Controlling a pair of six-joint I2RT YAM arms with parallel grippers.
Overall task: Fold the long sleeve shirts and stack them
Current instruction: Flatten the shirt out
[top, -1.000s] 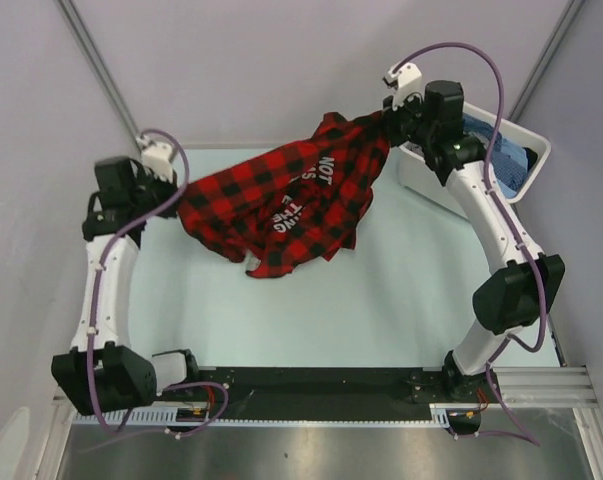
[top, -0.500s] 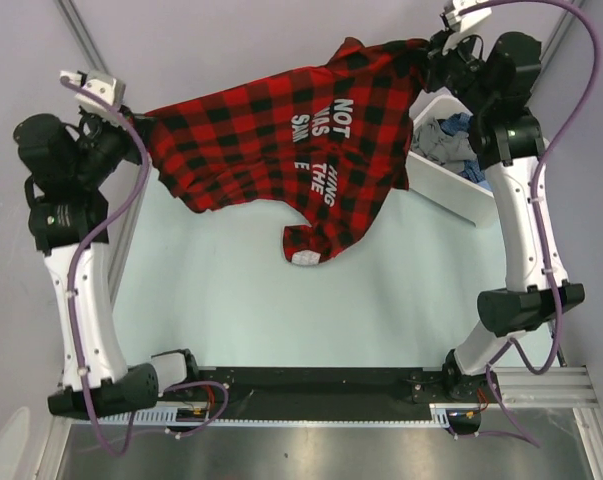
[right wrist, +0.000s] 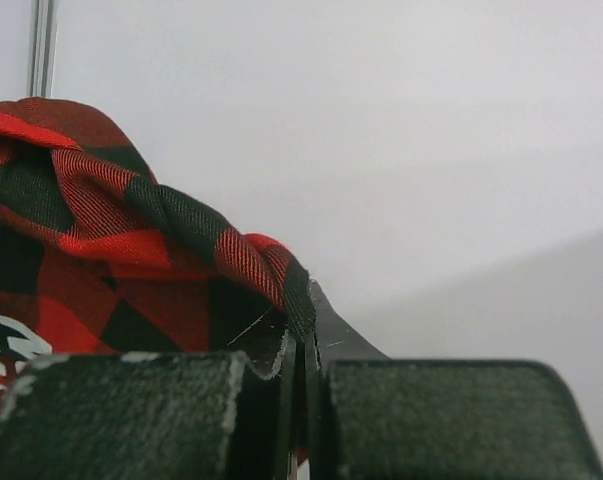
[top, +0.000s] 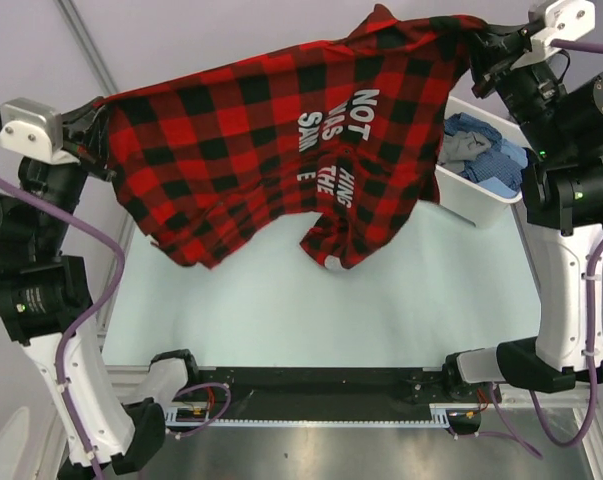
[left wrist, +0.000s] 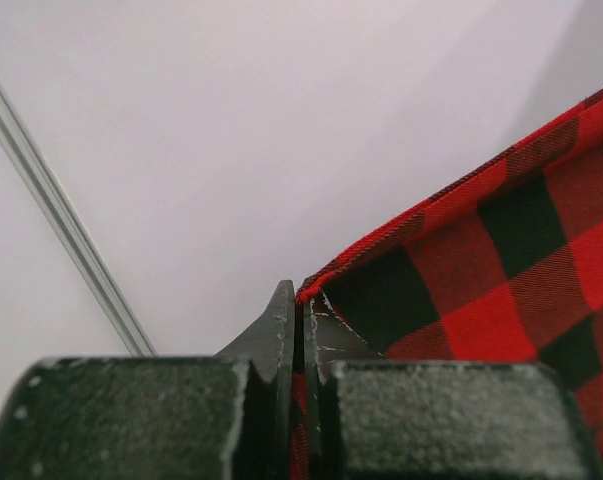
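the red-and-black check shirt (top: 281, 150) hangs spread in the air above the worktop (top: 311, 310). the left jaws are closed tight on its left edge, and the right jaws are closed tight on its far right corner. white lettering crosses its middle, and a cuffed sleeve droops below.

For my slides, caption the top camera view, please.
Left gripper and right gripper hold the red-and-black check shirt spread above the table, white tub nearby.

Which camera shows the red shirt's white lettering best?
Top external: the red checked shirt hangs spread out, most of its lettering facing the camera. Right wrist catches only a fragment; left wrist shows none.
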